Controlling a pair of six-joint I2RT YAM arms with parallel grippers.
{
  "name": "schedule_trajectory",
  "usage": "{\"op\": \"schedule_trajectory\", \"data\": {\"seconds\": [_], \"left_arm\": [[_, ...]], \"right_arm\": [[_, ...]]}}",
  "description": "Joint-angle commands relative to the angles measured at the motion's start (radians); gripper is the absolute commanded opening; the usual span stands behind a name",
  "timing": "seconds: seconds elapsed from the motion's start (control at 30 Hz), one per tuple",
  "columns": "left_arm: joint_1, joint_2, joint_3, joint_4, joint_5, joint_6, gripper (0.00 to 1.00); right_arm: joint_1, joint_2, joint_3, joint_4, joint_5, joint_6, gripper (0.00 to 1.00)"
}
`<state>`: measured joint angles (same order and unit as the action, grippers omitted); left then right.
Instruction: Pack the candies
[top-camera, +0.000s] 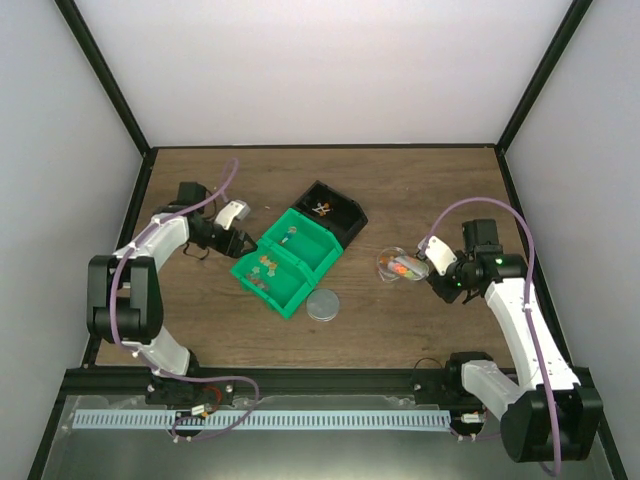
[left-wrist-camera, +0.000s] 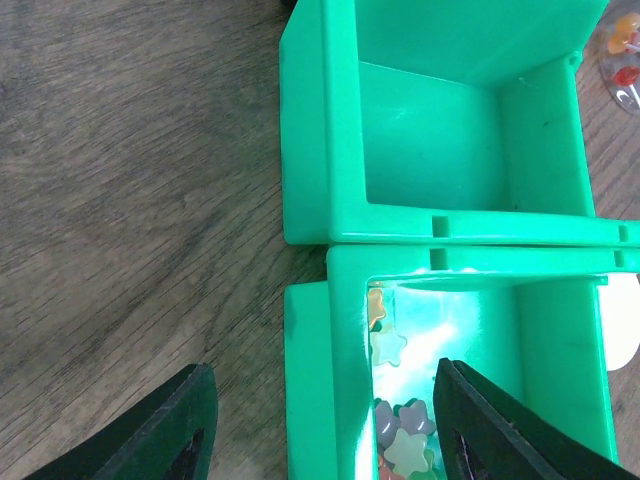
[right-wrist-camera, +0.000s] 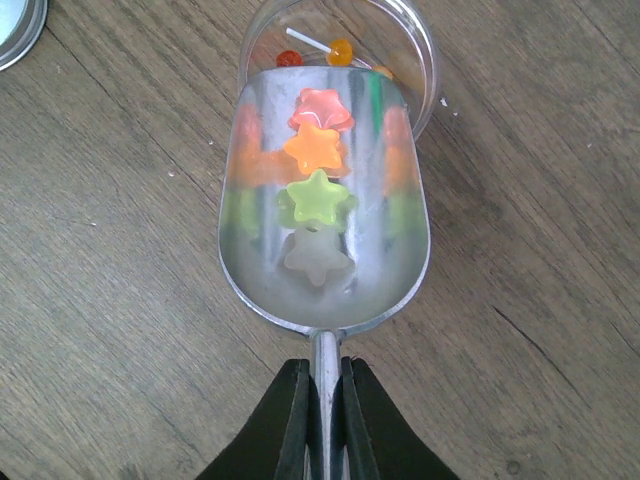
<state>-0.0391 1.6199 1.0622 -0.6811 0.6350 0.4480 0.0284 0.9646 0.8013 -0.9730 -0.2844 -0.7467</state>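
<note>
Right pincer (right-wrist-camera: 320, 405) holds scoop (right-wrist-camera: 258, 272) of candies (right-wrist-camera: 318, 198); left pincer (left-wrist-camera: 325, 428) straddles bin wall (left-wrist-camera: 312, 340)

Grey lid (top-camera: 323, 305), green bin (left-wrist-camera: 320, 150), metal scoop (right-wrist-camera: 260, 270)

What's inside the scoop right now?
Four star candies lie in the scoop: red, orange, green, whitish. Its tip covers part of the clear jar behind, so the jar's full contents are hidden.
</note>
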Motion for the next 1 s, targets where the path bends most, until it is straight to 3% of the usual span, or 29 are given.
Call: {"op": "schedule_trajectory", "data": {"seconds": [0.0, 0.97], "left_arm": [[0.003, 0.025, 0.012, 0.025, 0.035, 0.001, 0.62], [0.002, 0.077, 0.025, 0.057, 0.06, -0.005, 0.62]], "right_arm": [[-0.01, 0.021, 0.079, -0.04, 0.01, 0.015, 0.01], [-0.008, 0.06, 0.161, -0.158, 0.06, -0.066, 0.01]]}}
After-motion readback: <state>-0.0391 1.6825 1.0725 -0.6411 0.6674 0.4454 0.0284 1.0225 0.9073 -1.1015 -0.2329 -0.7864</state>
